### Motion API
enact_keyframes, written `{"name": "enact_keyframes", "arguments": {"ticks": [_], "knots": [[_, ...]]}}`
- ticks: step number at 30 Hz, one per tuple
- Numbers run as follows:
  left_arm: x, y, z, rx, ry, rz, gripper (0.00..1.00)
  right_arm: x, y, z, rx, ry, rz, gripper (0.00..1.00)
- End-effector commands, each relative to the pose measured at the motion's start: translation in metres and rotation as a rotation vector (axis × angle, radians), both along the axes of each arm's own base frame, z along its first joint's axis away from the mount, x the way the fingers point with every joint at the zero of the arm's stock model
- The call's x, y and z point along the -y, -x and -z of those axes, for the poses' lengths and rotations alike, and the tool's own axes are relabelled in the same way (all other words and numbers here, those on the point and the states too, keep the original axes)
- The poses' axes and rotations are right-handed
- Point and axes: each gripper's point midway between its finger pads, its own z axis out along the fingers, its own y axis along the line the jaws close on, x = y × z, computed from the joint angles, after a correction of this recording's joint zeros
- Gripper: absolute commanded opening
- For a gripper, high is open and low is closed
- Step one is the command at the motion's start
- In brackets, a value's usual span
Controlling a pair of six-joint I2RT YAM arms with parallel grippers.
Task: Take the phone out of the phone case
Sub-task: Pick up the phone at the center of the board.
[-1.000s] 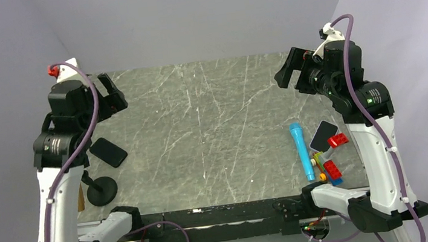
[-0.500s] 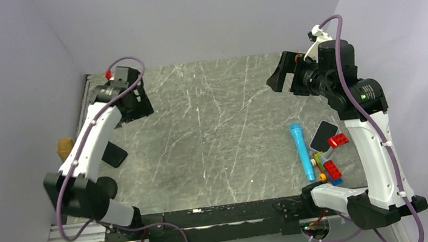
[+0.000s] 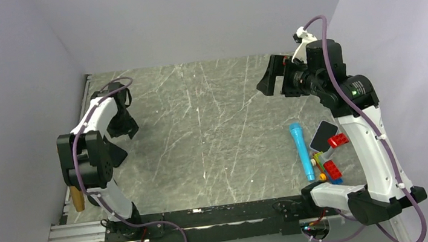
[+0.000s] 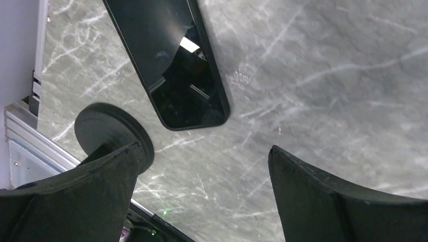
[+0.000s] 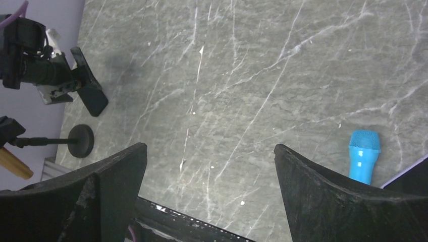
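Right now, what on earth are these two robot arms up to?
The left arm's hand hovers open above a black phone lying flat near the left edge of the table, apparently in its case. It is not touching it, so nothing has been pulled apart yet. The right arm's hand is open too, held up over the table's far right, holding nothing. A blue toy microphone and some bricks lie untouched on the right.

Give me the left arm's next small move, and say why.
Probably lower the left gripper and ease it forward to straddle the near end of the phone. The jaws stand open and empty, and the phone lies flat on the table just ahead of them, untouched. The round stand base sits close beside, so keep clear of it.
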Motion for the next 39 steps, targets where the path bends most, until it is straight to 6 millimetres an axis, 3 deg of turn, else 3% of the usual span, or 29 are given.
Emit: {"name": "enact_keyframes", "arguments": {"ticks": [1, 4, 10, 12, 20, 31, 35, 39], "knots": [[-0.018, -0.015, 0.001, 0.020, -0.080, -0.017, 0.99, -0.011, -0.006, -0.009, 0.033, -0.018, -0.040, 1.00], [-0.030, -0.011, 0.002, -0.032, -0.157, -0.031, 0.95, -0.017, -0.007, -0.006, 0.012, -0.033, -0.062, 1.00], [-0.071, 0.009, 0.004, -0.138, -0.311, -0.105, 0.45, -0.018, -0.006, -0.002, -0.005, -0.031, -0.065, 1.00], [-0.080, 0.016, 0.006, -0.167, -0.339, -0.128, 0.40, -0.019, -0.005, 0.000, -0.014, -0.030, -0.068, 1.00], [-0.103, 0.035, 0.027, -0.231, -0.307, -0.173, 0.00, -0.021, -0.003, 0.008, -0.037, -0.015, -0.078, 1.00], [-0.117, 0.052, 0.056, -0.284, -0.186, -0.222, 0.00, -0.020, -0.006, 0.013, -0.043, -0.002, -0.068, 1.00], [-0.114, 0.039, 0.061, -0.277, -0.123, -0.194, 0.00, -0.018, -0.007, 0.014, -0.039, 0.009, -0.058, 1.00], [-0.102, 0.017, 0.067, -0.240, -0.007, -0.148, 0.12, -0.018, -0.008, 0.012, -0.034, 0.005, -0.056, 1.00]]}}
